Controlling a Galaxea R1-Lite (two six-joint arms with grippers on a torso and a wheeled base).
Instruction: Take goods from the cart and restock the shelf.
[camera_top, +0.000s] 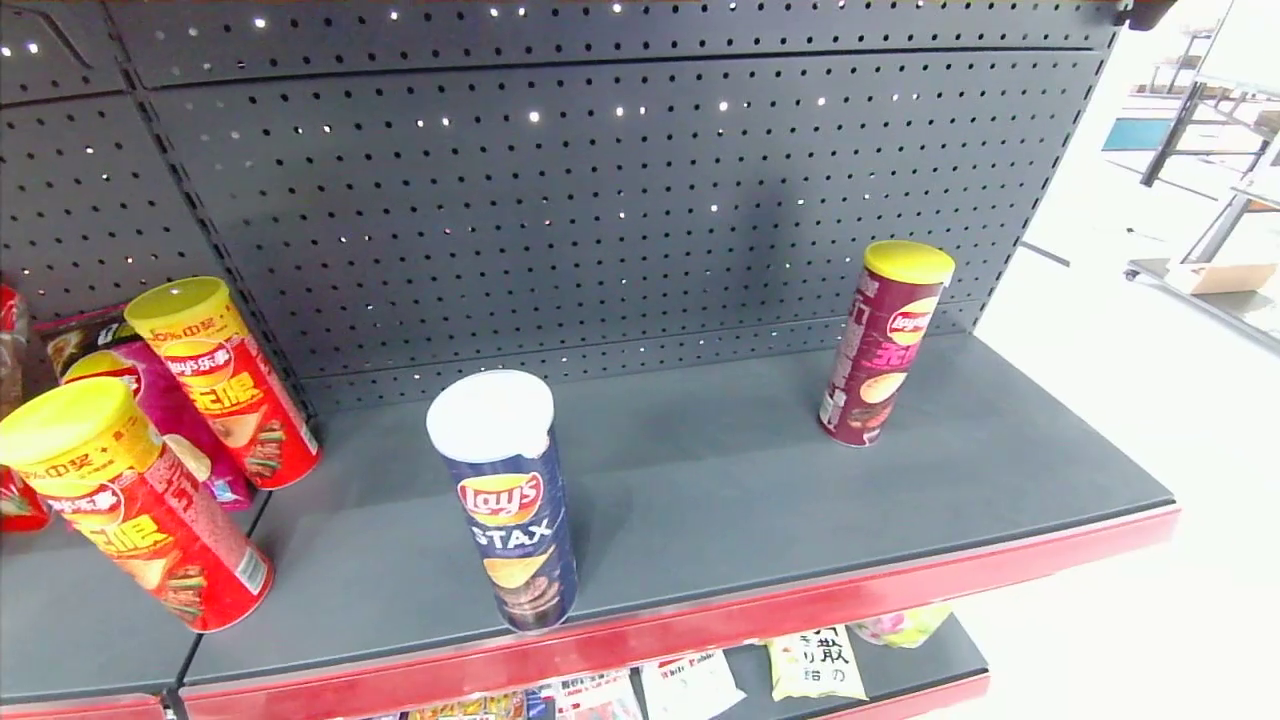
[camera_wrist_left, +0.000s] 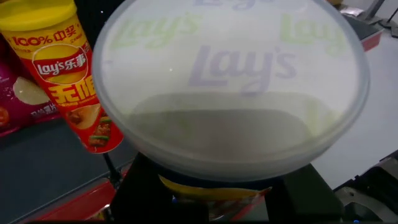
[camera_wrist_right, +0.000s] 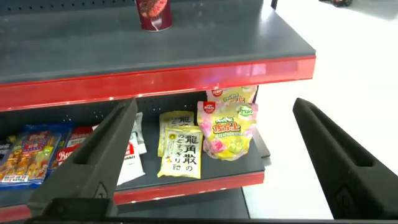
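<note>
A dark grey shelf (camera_top: 760, 480) with a red lip and pegboard back is faced. A blue can (camera_top: 505, 500) is stood at 6 o'clock by the lip, red cans (camera_top: 130, 500) at 9 o'clock, and a maroon can (camera_top: 885, 340) farther back at 2 o'clock. Much board is left bare, so restocking is judged partly done. A white-lidded can (camera_wrist_left: 230, 87) appears pinched in the left gripper (camera_wrist_left: 211, 199), near the red cans. The right gripper (camera_wrist_right: 214, 106) is held spread and empty before the lower shelf (camera_wrist_right: 186, 190).

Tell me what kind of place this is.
Probably a shop, or a mock-up of one: a red-edged, pegboard-backed shelf, chip cans standing on it, snack packets on the level below.
</note>
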